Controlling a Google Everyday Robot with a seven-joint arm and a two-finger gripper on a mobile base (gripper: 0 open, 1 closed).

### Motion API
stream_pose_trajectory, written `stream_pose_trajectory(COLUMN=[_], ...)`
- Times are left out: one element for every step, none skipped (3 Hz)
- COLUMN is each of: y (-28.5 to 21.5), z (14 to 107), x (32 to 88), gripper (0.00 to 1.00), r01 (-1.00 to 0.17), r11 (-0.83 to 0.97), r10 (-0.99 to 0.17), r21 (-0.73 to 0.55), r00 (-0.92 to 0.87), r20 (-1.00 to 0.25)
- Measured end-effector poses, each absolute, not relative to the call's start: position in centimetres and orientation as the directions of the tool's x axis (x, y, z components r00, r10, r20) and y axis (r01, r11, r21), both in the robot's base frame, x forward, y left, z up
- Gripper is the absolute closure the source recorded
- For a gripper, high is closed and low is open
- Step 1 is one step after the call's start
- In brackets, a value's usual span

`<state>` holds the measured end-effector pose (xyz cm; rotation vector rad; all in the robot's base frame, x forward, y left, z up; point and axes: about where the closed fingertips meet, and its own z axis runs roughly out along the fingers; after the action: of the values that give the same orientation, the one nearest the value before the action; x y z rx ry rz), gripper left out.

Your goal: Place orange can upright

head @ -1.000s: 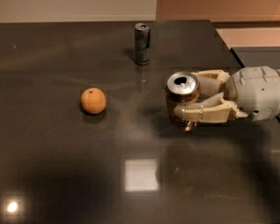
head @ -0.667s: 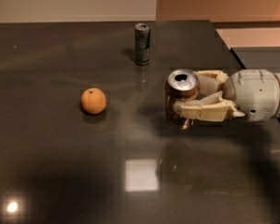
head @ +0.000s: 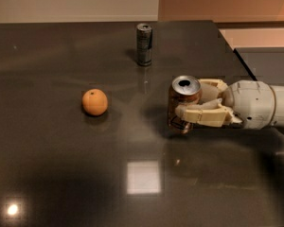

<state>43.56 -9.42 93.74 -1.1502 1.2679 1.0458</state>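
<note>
The orange can (head: 182, 102) is held upright above the dark table (head: 61, 164), right of centre, its silver top with the opening facing up. My gripper (head: 191, 103) reaches in from the right on a white arm. Its cream fingers (head: 201, 115) are closed around the can's body, one in front and one behind. The can's base is clear of the table.
A slim silver-grey can (head: 144, 44) stands upright at the back centre. A round orange fruit (head: 94, 102) lies left of the orange can. The table's right edge (head: 236, 56) runs near the arm, with a lighter floor beyond.
The orange can and the gripper have barely moved; the can stays upright in the grip at the same spot.
</note>
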Motion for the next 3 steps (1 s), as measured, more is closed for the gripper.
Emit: stream_pose_trajectory(y=[-9.6,-9.9,-10.1], z=[92.3,90.5,90.0], x=[44.1,45.1,45.2], gripper=[1.0,1.0,1.0], r01=[-0.988,-0.986,-0.985], r11=[0.156,0.168,0.172], r10=[-0.043,-0.034,-0.033], r21=[-0.017,0.012,0.012], r00=[0.011,-0.018,-0.018], r20=[-0.999,-0.999,-0.999])
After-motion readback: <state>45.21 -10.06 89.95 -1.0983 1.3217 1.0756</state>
